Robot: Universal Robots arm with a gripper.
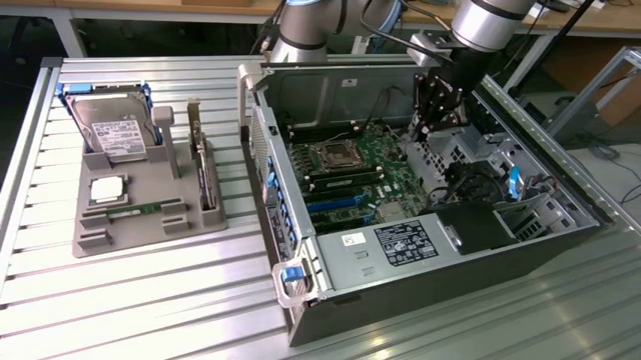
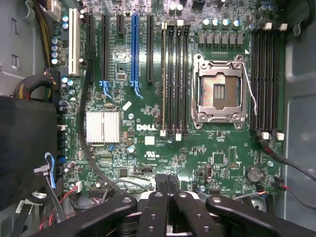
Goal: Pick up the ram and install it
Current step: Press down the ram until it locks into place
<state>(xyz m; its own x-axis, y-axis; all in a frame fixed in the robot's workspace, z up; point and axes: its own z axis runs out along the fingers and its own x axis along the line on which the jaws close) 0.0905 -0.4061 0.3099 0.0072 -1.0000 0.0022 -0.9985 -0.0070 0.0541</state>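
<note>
Ram (image 1: 140, 210) lower left in grey tray (image 1: 150, 232): light, stiff, fragile; take hold by long edges. Pincer (image 2: 167, 185) pressed together, empty, over motherboard (image 2: 148, 143).

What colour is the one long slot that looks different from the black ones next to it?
Bright blue. The slot shows best in the wrist view, standing out on the green motherboard.
</note>
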